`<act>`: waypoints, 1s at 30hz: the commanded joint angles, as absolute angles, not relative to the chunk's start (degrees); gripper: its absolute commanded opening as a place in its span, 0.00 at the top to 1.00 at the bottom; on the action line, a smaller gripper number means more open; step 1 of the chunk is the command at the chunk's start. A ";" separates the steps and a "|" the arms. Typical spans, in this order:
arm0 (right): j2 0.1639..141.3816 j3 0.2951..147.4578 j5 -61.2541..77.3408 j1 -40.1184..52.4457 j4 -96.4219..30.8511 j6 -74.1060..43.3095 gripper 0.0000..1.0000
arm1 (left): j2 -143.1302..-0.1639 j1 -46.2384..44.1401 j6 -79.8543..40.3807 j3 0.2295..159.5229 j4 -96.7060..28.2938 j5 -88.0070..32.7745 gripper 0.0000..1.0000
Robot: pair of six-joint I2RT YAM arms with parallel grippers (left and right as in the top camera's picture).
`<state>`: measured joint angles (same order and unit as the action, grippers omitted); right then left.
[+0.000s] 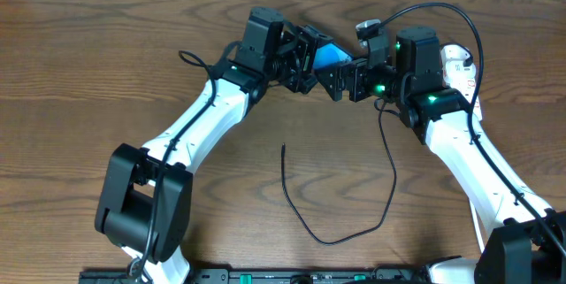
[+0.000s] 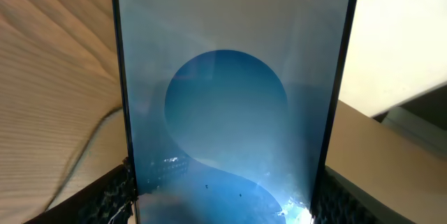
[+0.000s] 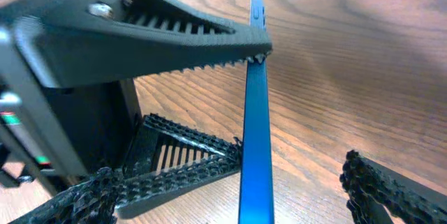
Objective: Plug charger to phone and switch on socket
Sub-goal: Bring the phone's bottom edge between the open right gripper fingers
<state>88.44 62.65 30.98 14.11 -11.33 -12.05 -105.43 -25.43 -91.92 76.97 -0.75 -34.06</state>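
Phone (image 1: 333,54) in left pincer's (image 1: 315,61) grip

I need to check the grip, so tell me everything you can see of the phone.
The phone is a slim smartphone with a dark frame, a punch-hole camera at the top and a lit screen showing a blue circle on paler blue. The left tool clamps its two long sides, holding it tilted above the wooden table. From the right wrist it shows edge-on as a thin blue strip inside the open right tool, apparently untouched by it. Its charging port is out of sight.
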 commanded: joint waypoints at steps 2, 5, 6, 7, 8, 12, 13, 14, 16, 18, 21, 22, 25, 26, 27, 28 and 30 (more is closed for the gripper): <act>88.53 63.68 29.89 14.37 -11.38 -13.30 0.01 | -103.48 -26.52 -93.84 78.89 0.27 -33.80 0.93; 88.53 63.68 29.87 14.37 -11.38 -13.28 0.01 | -103.48 -26.61 -95.53 78.89 0.27 -34.02 0.93; 88.53 63.68 29.87 14.37 -11.38 -13.28 0.01 | -103.48 -26.61 -96.18 78.89 0.25 -34.02 0.93; 88.53 63.68 29.87 14.37 -11.38 -13.28 0.01 | -103.48 -26.61 -96.38 78.89 0.27 -34.02 0.93; 88.53 63.68 29.87 14.37 -11.38 -13.28 0.01 | -103.48 -26.61 -96.49 78.89 0.27 -34.02 0.93; 88.53 63.68 29.87 14.35 -11.38 -13.28 0.02 | -103.48 -26.61 -96.55 78.89 0.23 -34.04 0.93; 88.53 63.68 29.87 14.37 -11.38 -13.28 0.02 | -103.48 -26.61 -96.57 78.89 0.23 -34.04 0.93; 88.53 63.68 29.87 14.37 -11.40 -13.28 0.02 | -103.48 -26.61 -96.57 78.89 0.23 -34.04 0.93; 88.53 63.68 29.74 14.35 -11.42 -13.28 0.03 | -103.48 -26.61 -96.55 78.89 0.23 -34.04 0.93; 88.53 63.68 28.80 14.37 -11.64 -13.28 0.05 | -103.48 -26.61 -96.57 78.89 0.25 -34.06 0.93; 88.53 63.68 27.94 14.37 -12.08 -13.30 0.09 | -103.48 -26.61 -96.57 78.89 0.25 -34.06 0.93; 88.53 63.68 27.94 14.37 -12.21 -13.28 0.11 | -103.48 -26.61 -96.66 78.89 0.25 -34.06 0.93; 88.53 63.68 27.97 14.37 -12.25 -13.30 0.17 | -103.48 -26.61 -98.02 78.89 0.23 -34.52 0.93; 88.53 63.68 27.97 14.37 -12.25 -13.30 0.19 | -103.48 -26.61 -98.43 78.89 0.25 -34.68 0.93; 88.53 63.68 27.97 14.37 -12.25 -13.30 0.19 | -103.48 -26.61 -98.50 78.89 0.30 -34.72 0.93; 88.53 63.68 27.97 14.37 -12.25 -13.32 0.19 | -103.48 -26.61 -98.50 78.89 0.27 -34.89 0.93; 88.53 63.68 27.97 14.37 -12.25 -13.32 0.20 | -103.48 -26.61 -98.52 78.89 0.25 -35.44 0.93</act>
<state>88.44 62.65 28.42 14.11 -12.16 -13.21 -105.43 -26.65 -97.73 76.97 -0.36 -34.15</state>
